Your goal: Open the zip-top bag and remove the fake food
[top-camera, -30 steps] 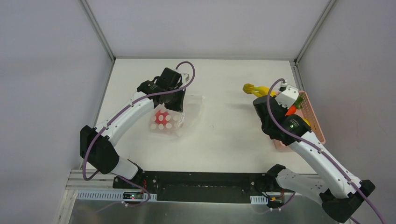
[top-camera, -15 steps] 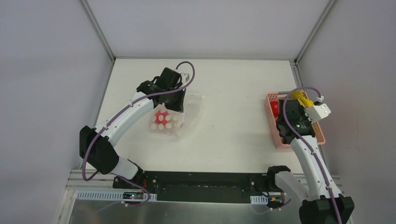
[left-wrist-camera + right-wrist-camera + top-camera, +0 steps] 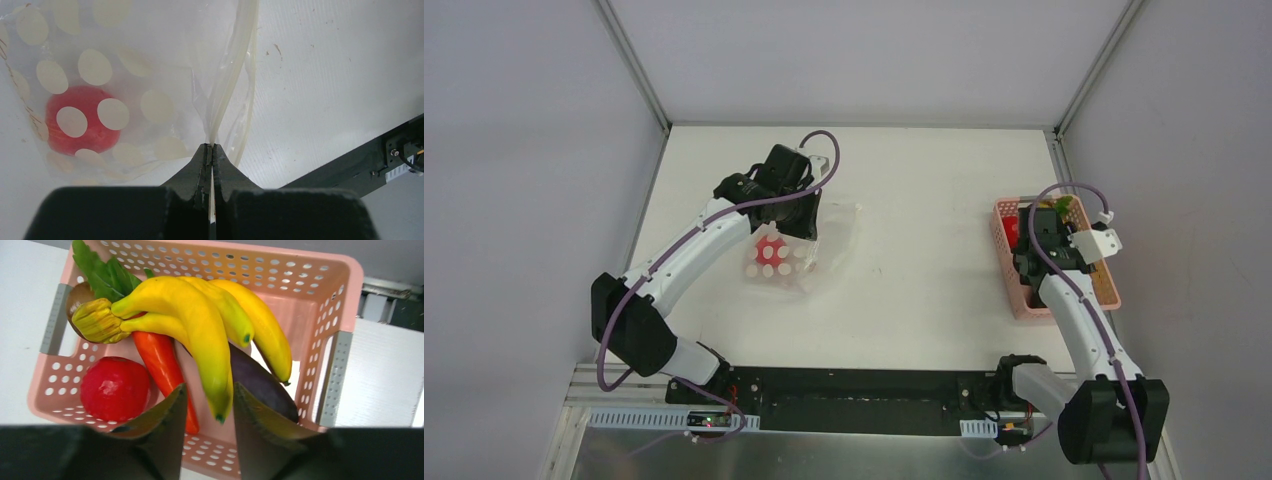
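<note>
The zip-top bag (image 3: pixel 781 257), clear with cream dots, lies on the white table left of centre. My left gripper (image 3: pixel 211 146) is shut on the bag's (image 3: pixel 125 75) folded top edge. A red piece of fake food (image 3: pixel 80 120) shows through the plastic. My right gripper (image 3: pixel 208 387) hangs open over the pink basket (image 3: pixel 300 260). The yellow bananas (image 3: pixel 200 325) lie in the basket, one tip reaching between the spread fingers. Under and beside them rest a red tomato (image 3: pixel 115 388), an orange carrot (image 3: pixel 160 360) and a dark eggplant (image 3: pixel 260 382).
The pink basket (image 3: pixel 1014 300) stands by the table's right edge, against the right wall. Green leaves (image 3: pixel 100 267) poke up at one basket corner. The black base rail (image 3: pixel 400 145) runs along the near edge behind the left gripper.
The right arm carried the bananas from mid-table over to the basket, lowered them in, and its jaws opened. The left gripper stayed shut on the bag.
</note>
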